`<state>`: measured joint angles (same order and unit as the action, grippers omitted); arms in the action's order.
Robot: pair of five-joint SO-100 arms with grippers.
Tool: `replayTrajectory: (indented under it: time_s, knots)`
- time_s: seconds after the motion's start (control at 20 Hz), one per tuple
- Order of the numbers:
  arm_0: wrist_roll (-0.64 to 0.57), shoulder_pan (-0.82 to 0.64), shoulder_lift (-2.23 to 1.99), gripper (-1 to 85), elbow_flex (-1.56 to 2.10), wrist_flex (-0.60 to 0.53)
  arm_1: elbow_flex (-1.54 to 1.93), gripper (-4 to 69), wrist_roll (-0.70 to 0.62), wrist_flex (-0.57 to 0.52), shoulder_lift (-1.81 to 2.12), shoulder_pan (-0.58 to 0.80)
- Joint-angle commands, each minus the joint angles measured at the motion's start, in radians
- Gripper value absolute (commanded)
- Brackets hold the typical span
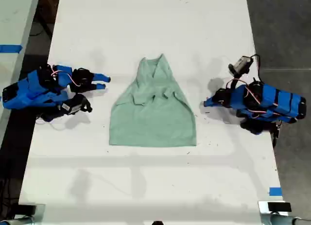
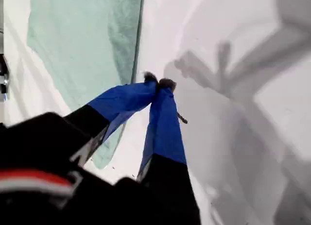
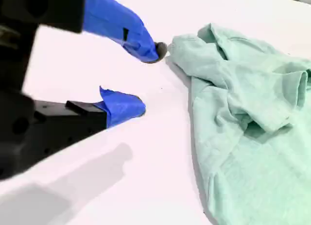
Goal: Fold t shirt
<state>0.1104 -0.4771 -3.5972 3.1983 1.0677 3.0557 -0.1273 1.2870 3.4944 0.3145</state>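
Observation:
The t shirt point(image 1: 153, 111) lies flat on the white table point(image 1: 146, 21), pale mint green and wrinkled, with its narrow collar end toward the far edge and its wide hem toward the near edge. Its sleeves are folded in over the chest. My first gripper point(image 1: 206, 103) rests at the exterior view's right of the shirt, shut and empty, just off the cloth's side edge point(image 2: 137, 45). My second gripper point(image 1: 103, 83) sits at the exterior view's left, open, with nothing between its fingers point(image 3: 141, 43), a short way from the collar end point(image 3: 194, 40).
Blue tape marks point(image 1: 275, 191) sit near the table's near corner at the exterior view's right. Another table with blue tape point(image 1: 10, 48) stands beyond a dark gap at the exterior view's left. Loose wires point(image 1: 243, 64) top the first arm.

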Motion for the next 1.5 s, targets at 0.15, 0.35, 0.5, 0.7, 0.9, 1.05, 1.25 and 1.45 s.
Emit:
replayTrajectory:
  time_s: [0.15, 0.35, 0.5, 0.7, 0.9, 1.05, 1.25, 1.45]
  knots:
    - [-0.209, -0.008, -0.011, -0.1, -0.058, -0.021, 0.020, 0.8, -0.005, 0.031, 0.012, -0.014]
    - [-0.210, -0.008, -0.011, -0.1, -0.058, -0.020, 0.020, 0.8, -0.003, 0.031, 0.012, -0.014]
    - [-0.209, -0.006, -0.011, -0.1, -0.058, -0.020, 0.021, 0.8, -0.002, 0.029, 0.012, -0.015]
    - [-0.212, -0.008, -0.011, -0.1, -0.058, -0.021, -0.026, 1.1, -0.063, -0.084, -0.041, -0.035]
    - [-0.212, -0.009, -0.011, -0.1, -0.058, -0.023, -0.364, 3.5, 0.014, -0.298, -0.747, -0.229]
    - [-0.212, -0.003, -0.011, -0.1, -0.058, -0.020, -0.729, 10.2, 0.086, -0.252, -1.256, -0.333]
    - [-0.212, -0.002, -0.011, -0.1, -0.058, -0.018, -0.911, 9.9, 0.126, -0.181, -1.479, -0.368]
    - [-0.212, -0.002, -0.011, -0.1, -0.060, -0.018, -0.819, 11.0, 0.117, -0.284, -1.566, -0.350]
